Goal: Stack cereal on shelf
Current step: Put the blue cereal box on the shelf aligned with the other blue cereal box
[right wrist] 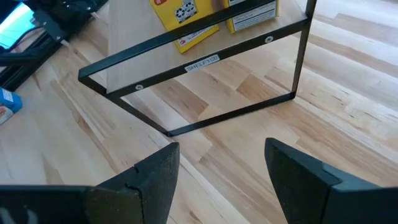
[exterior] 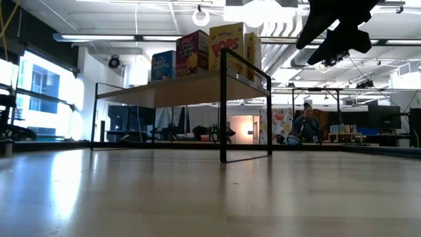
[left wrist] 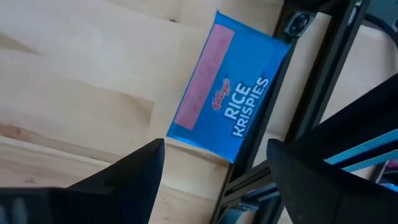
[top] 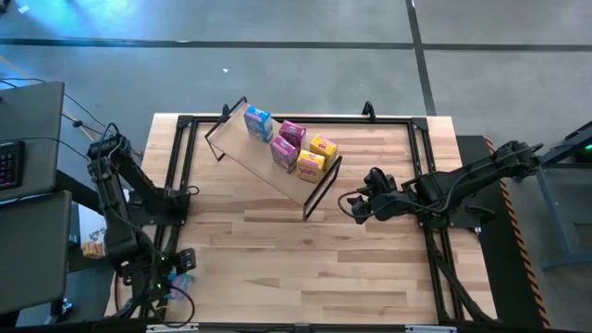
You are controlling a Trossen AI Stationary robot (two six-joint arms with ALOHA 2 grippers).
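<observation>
The shelf [top: 274, 159], a light board on a black wire frame, stands slantwise at the table's far middle. On it stand one light blue box [top: 258, 122], two magenta boxes [top: 291, 133] and two yellow boxes [top: 323, 146]. They also show in the low view [exterior: 193, 53]. A second light blue box [left wrist: 225, 94] lies flat on the table at the near left corner [top: 182, 283], beside a black frame rail. My left gripper [left wrist: 214, 171] hangs open just above it, touching nothing. My right gripper [top: 356, 205] is open and empty, raised beside the shelf's right end [right wrist: 205, 93].
A black metal frame [top: 421, 176] runs round the tabletop's left, far and right sides. Bare wooden tabletop [top: 305, 259] lies between the shelf and the near edge. A desk with a keyboard [top: 9, 162] stands left of the table. A person [exterior: 306, 125] sits far behind.
</observation>
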